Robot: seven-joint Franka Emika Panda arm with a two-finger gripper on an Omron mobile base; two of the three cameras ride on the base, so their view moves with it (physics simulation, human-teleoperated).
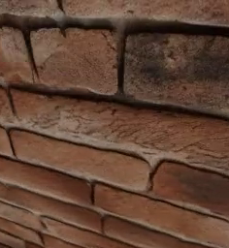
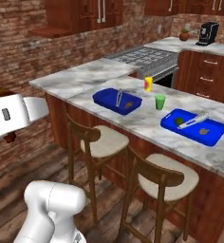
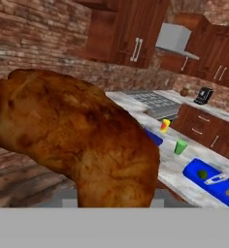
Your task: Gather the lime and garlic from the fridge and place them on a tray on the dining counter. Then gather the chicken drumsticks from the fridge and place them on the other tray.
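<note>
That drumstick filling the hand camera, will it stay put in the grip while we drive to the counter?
The drumstick looks rigid, so probably no flopping. Its bumpy, rounded skin may let it pivot or slip. Thick at one end, it could swing heavy-end down.

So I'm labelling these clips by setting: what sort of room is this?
A home kitchen, it seems: a marble dining counter with stools, a stove and wooden cabinets on brick walls.

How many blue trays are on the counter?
2. One blue rectangular tray sits near the middle of the marble dining counter, beside the small yellow container. The other blue tray lies further right, past the light green cup.
</note>
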